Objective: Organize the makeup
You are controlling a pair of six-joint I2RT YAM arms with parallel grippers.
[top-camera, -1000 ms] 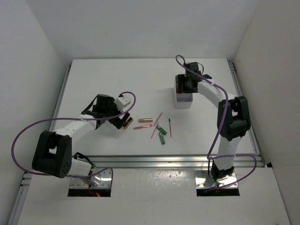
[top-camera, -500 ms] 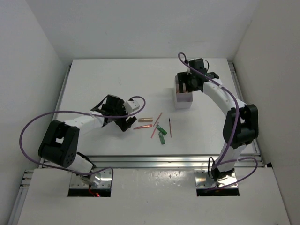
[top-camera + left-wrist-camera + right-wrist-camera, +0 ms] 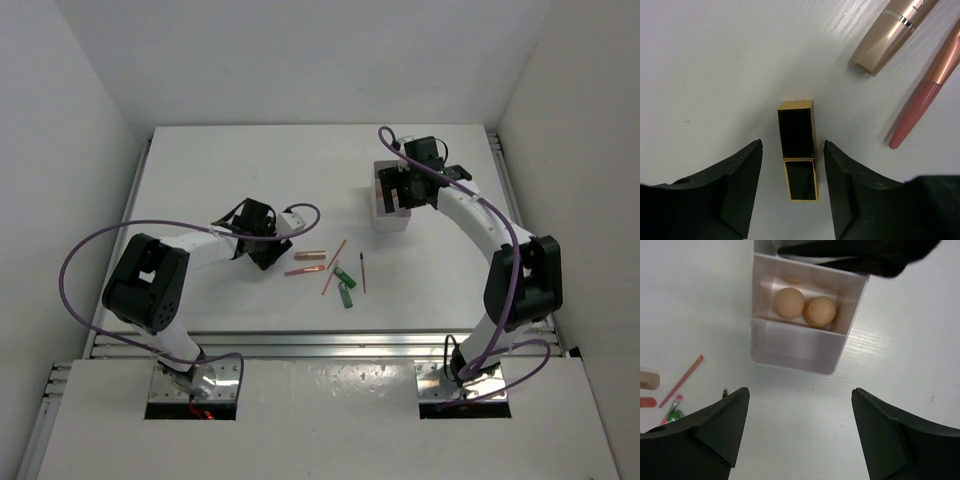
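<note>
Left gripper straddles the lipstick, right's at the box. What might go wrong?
The open left gripper flanks only the near half of the lipstick; it may pivot when lifted.
The copper tube and pink pencil lie close by; a sideways move could scatter them.
The right gripper hangs open at the white box; descending might clip its wall.

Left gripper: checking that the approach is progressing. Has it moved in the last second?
Yes. The left gripper has shifted right in the top view, closer to the copper tube, which stays put.
</note>
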